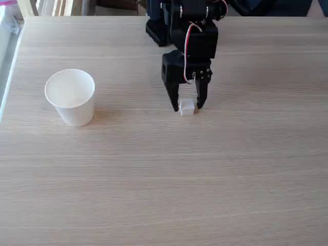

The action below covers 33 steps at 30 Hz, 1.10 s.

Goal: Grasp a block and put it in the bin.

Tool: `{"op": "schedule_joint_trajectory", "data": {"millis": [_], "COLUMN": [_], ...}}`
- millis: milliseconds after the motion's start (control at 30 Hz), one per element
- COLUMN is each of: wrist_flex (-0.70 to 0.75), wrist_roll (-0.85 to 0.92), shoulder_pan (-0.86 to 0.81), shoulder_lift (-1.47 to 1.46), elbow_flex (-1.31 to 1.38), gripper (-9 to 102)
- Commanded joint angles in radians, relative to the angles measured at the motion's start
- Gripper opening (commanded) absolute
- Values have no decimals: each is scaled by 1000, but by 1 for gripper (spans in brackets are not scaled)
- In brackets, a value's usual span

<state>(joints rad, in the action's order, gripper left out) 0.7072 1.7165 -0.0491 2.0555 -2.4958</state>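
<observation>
In the fixed view, the white paper cup (pixel 70 96) stands upright at nine o'clock, its rolled rim open. Near centre, the gripper (pixel 187 106) straddles the tiny white cube (pixel 186 107) on the table (pixel 164 179), fingers narrowly apart beside it.

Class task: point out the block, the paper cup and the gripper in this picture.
block (pixel 187 107), fixed view, its front face.
paper cup (pixel 77 110), fixed view, its outer wall.
gripper (pixel 188 105), fixed view, midway between fingertips.
</observation>
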Motion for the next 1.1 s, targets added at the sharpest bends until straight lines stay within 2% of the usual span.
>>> {"op": "schedule_joint_trajectory", "data": {"millis": [0,333,467,867,1067], "wrist_flex": [-9,-14,-14,-104,-166], "wrist_roll": [5,17,35,72,67], "shoulder_pan": [-5,-17,-26,-69,-173], "shoulder_lift": [-2,2,14,276,433], "elbow_flex": [31,18,0,-37,-63], "gripper": [24,13,0,0,0]}}
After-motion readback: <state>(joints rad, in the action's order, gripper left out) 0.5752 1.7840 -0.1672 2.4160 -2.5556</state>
